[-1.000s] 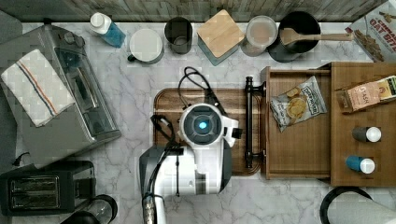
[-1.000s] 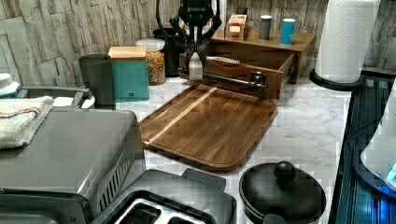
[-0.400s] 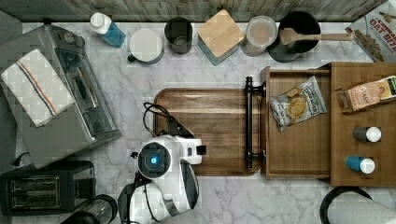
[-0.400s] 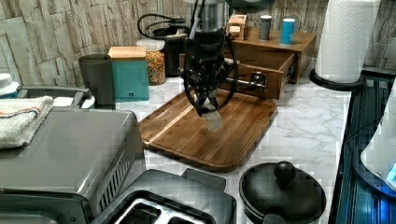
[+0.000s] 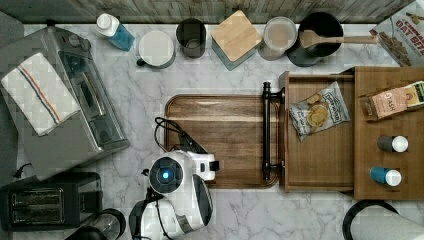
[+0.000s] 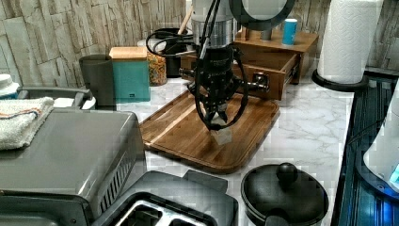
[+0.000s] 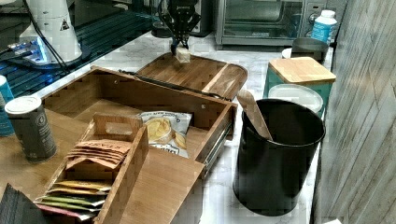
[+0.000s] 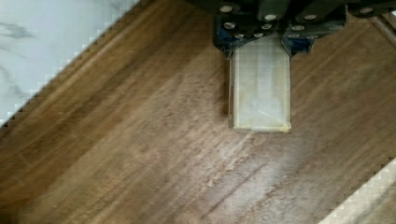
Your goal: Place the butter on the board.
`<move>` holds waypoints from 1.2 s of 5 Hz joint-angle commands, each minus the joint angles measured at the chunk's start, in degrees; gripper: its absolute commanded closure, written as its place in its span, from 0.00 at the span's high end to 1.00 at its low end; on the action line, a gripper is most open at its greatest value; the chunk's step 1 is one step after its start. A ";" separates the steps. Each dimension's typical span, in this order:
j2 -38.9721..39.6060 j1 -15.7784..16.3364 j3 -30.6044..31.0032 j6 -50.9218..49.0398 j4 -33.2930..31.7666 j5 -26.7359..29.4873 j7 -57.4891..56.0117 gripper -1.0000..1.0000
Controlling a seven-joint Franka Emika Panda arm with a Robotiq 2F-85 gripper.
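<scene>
I am holding the butter (image 6: 221,135) tight in the gripper (image 6: 215,123), low over the board (image 6: 179,134) near its edge, and I think I should be lowering it flat and slowly before letting go.

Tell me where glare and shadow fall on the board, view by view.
Top view: a pale band of lighter wood, not glare, crosses the board near its far edge. Left view: the gripper and butter cast a soft shadow on the wood. Right view: a bright streak lies on the board's end towards the right view's right. Wrist view: a thin shadow edges the butter.
</scene>
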 commanded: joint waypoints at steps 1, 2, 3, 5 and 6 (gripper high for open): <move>4.08 0.33 0.50 -0.31 6.98 9.43 4.35 0.00; 4.87 0.31 0.26 -4.15 8.90 10.11 4.55 1.00; 5.39 0.19 -0.01 -3.18 8.71 10.03 3.67 1.00; 4.43 -0.05 -0.13 0.94 6.55 12.69 1.48 1.00; 4.43 -0.19 0.00 0.94 6.58 12.68 1.48 1.00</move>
